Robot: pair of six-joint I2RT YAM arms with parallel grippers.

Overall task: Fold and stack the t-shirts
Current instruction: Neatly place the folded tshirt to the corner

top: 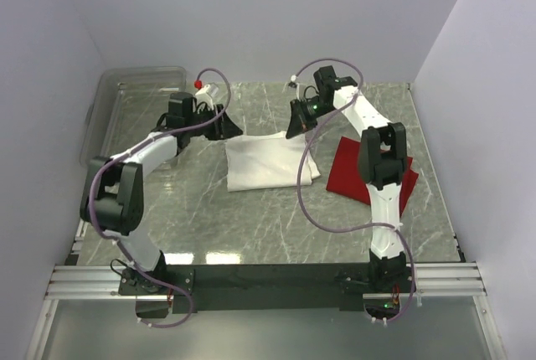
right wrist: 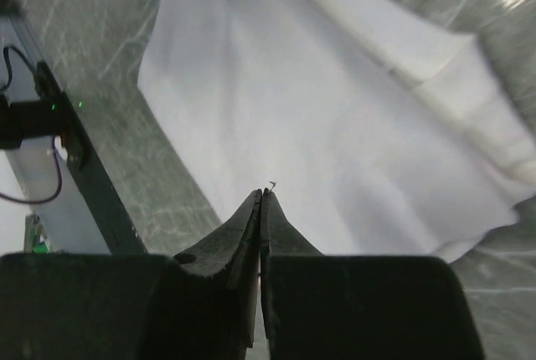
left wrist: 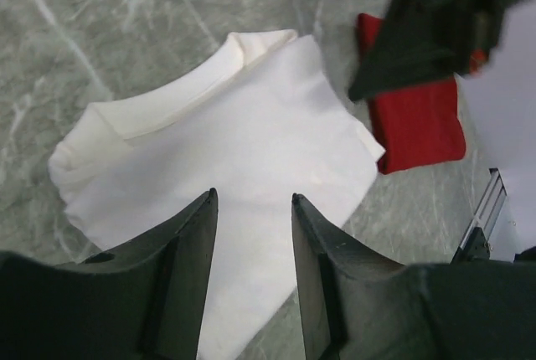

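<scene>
The white t-shirt lies folded into a rough rectangle in the middle of the table, its print hidden. It also shows in the left wrist view and in the right wrist view. The red t-shirt lies folded flat to its right, partly under the right arm, and shows in the left wrist view. My left gripper is open and empty above the white shirt's far left corner. My right gripper is shut and empty above the shirt's far right edge.
A clear plastic bin stands at the far left corner. Purple cables loop over the white shirt's right side. The table's dark front edge and white walls bound the marble top.
</scene>
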